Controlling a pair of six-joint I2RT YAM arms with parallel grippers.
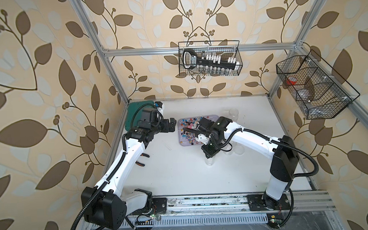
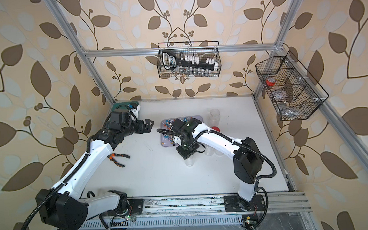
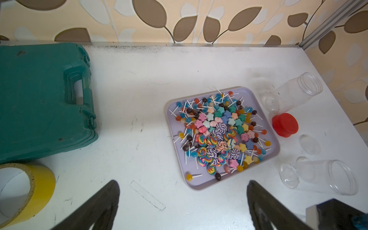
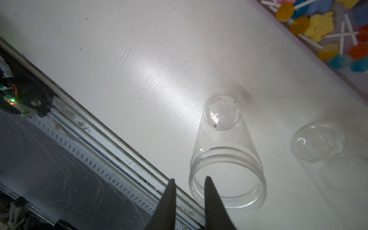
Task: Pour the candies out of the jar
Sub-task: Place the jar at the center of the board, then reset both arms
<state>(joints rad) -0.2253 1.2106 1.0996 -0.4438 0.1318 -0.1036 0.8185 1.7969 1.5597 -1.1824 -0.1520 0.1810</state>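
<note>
The candies (image 1: pixel 189 131) lay on the lilac tray (image 1: pixel 182 143) at mid-frame in both top views; the jar (image 1: pixel 209 161) (clear, empty) stood just below, right gripper (image 4: pixel 190 179) slightly parted astride its rim, left gripper (image 3: pixel 183 183) wide open, empty.

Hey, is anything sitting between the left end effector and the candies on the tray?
Nothing visible stands there. Only table, with one faint flat strip, lies between the open left end effector and the candies on the lilac tray; the tape roll and green case lie aside.
</note>
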